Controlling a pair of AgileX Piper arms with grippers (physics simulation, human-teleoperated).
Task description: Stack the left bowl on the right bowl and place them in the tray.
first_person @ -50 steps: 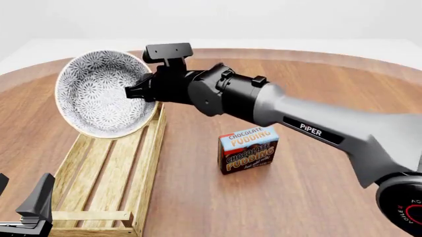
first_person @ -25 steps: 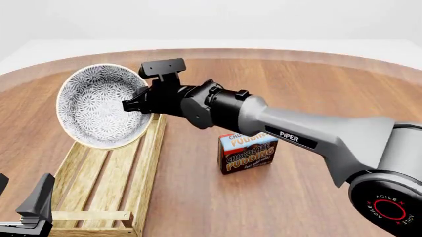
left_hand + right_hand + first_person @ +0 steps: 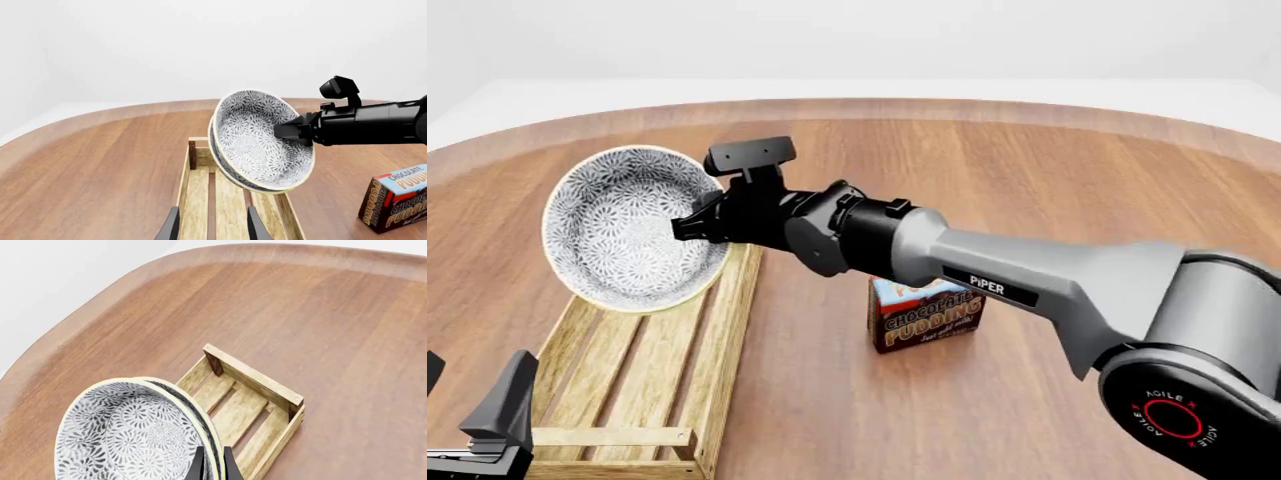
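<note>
Right pincer (image 3: 683,228) clamped on rims of two nested bowls (image 3: 630,228), one finger inside, one outside; thin black fingers (image 3: 197,466) straddle the double rim in right wrist view. Bowls carried in air, tipped steeply on edge, patterned inside facing near side, over far end of tray (image 3: 627,390). Whether lower rim touches tray: cannot tell. Tray lies lengthwise on left part of wooden surface (image 3: 988,420), slats bare on near end. Right arm (image 3: 1014,285) reaches across from right, passing over chocolate pudding box (image 3: 926,313), which stands upright right of tray, apart from it. Left pincer (image 3: 474,420) parked at near-left corner, jaws apart, holding nothing, just beside tray's near end.
</note>
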